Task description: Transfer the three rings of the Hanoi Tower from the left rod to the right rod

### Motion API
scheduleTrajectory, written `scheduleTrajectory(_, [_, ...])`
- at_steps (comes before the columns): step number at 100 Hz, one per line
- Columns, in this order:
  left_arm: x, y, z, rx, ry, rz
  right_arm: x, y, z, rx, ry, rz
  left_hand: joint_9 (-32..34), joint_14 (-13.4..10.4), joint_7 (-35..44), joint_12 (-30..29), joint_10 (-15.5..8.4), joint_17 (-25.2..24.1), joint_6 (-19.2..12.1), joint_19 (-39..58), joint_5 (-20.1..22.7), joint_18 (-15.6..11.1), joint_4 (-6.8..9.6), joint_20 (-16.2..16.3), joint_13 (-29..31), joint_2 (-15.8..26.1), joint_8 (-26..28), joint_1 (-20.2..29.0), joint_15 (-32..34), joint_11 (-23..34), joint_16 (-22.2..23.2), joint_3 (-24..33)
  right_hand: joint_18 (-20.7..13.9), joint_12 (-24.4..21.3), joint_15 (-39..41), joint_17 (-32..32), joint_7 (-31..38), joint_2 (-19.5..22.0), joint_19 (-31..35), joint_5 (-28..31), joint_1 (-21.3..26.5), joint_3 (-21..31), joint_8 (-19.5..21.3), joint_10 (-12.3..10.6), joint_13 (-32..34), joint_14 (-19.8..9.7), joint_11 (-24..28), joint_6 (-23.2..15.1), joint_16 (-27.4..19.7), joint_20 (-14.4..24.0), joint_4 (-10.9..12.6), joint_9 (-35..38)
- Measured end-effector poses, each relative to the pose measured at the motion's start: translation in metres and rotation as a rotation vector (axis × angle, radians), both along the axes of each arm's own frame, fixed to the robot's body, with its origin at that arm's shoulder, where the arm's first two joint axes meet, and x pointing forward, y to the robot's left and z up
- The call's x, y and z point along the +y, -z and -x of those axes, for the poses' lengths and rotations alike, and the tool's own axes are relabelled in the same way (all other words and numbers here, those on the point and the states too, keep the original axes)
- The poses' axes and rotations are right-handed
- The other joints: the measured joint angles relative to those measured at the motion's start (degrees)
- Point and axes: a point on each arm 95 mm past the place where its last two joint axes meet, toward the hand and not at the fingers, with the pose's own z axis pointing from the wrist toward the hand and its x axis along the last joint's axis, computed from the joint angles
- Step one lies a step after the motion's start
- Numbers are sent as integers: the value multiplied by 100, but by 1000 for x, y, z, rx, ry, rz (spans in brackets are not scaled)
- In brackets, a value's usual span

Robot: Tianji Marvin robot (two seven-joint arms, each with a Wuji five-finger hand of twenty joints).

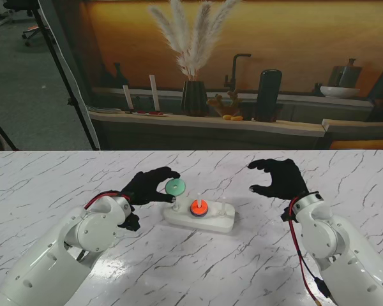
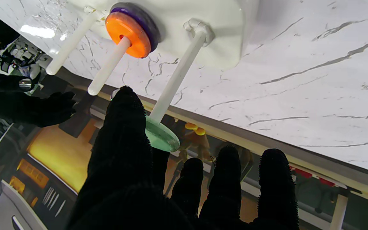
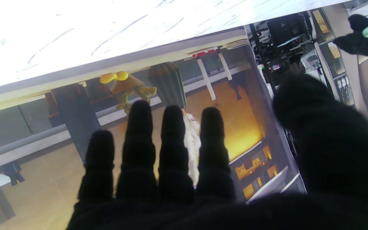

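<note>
Green ring is sitting pinched in my left hand, held at the very top of the left rod of the Hanoi tower. From the stand camera the ring is just right of my left fingertips, above the near-left end of the white base. In the left wrist view the green ring is pressed against the thumb, and the left rod is meeting its face at the tip; I cannot tell whether the tip is inside the hole or just touching it. The ring is tilting, its flat face turned partly toward the stand camera, its axis leaning away from the rod's upright line.

Orange ring is resting low on the middle rod, stacked on a purple ring that is lying against the base. The right rod is standing bare, upright like the other two. The three rods are lining up along the base's long axis, which is running left to right and slightly nearer to me at the right end.

My right hand is hovering well right of the base over the marble table, fingers curled but apart, thumb spread, gripping nothing.
</note>
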Motion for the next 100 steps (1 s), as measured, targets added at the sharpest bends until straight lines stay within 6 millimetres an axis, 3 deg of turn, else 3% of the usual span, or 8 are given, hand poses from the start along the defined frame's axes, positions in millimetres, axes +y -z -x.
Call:
scheduleTrajectory(38, [-10, -16, 2, -31, 42, 21, -1, 2, 0, 7, 7, 4, 0, 1, 0, 0, 0, 44, 0, 6, 0, 2, 0, 0, 0, 0, 0, 3, 0, 1, 0, 0, 0, 0, 0, 0, 0, 0, 0, 0, 0, 0, 0, 1, 0, 0, 0, 0, 0, -1, 0, 0])
scheduleTrajectory(100, [-49, -18, 1, 7, 145, 70, -12, 10, -2, 29, 37, 34, 0, 5, 5, 0, 0, 62, 0, 28, 2, 24, 0, 0, 1, 0, 52, 5, 0, 1, 1, 0, 0, -1, 0, 0, 0, 0, 0, 0, 0, 0, 0, 1, 0, 0, 0, 0, 0, -2, 0, 0])
